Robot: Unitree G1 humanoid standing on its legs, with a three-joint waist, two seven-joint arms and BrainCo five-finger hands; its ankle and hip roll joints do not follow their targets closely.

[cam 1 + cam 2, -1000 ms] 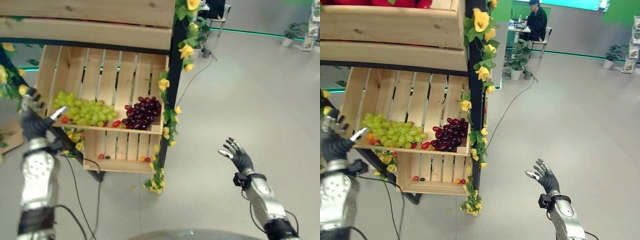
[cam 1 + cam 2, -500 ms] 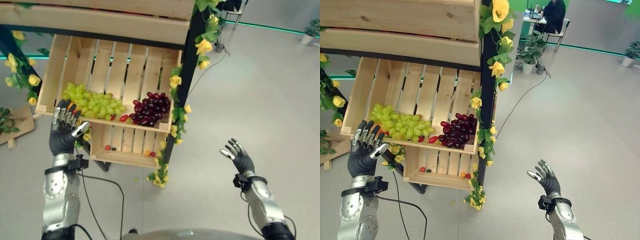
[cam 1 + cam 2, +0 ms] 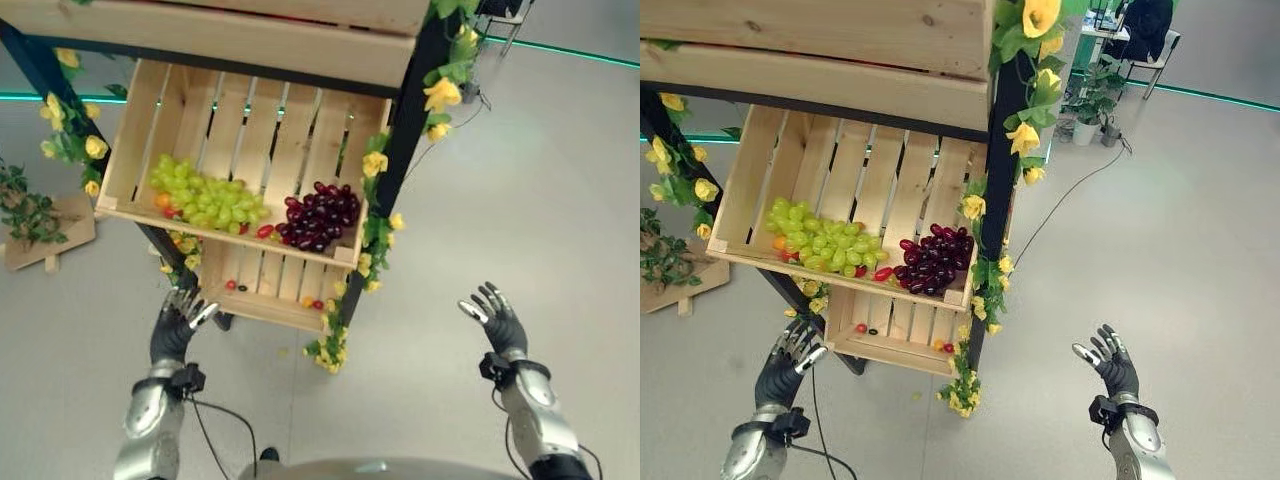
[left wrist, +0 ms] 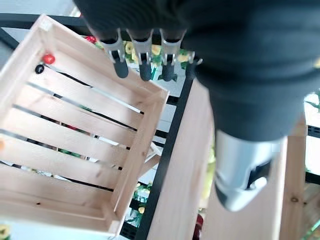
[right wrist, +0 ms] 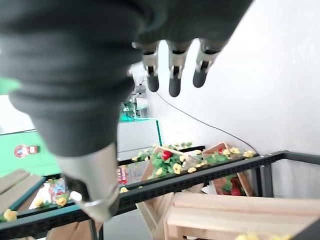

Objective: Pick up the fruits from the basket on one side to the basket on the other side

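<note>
- Two bunches sit in the upper crate (image 3: 130, 150): green grapes (image 3: 205, 197) on the left, dark grapes (image 3: 320, 214) on the right, with a few small red fruits along the near lip between them.
- The lower crate (image 3: 895, 350) holds only a few small fruits near its front edge.
- My left hand (image 3: 178, 325) hangs below the crate's left end, fingers relaxed and spread, holding nothing; the left wrist view confirms straight fingers.
- My right hand (image 3: 494, 315) is well apart to the right over the bare floor (image 3: 530, 190), fingers also spread and empty.
- I judge grapes light but soft and easily crushed, and berries may drop off if squeezed.
- I'd cup a bunch from beneath or pinch near the stem, which I cannot make out here.
</note>
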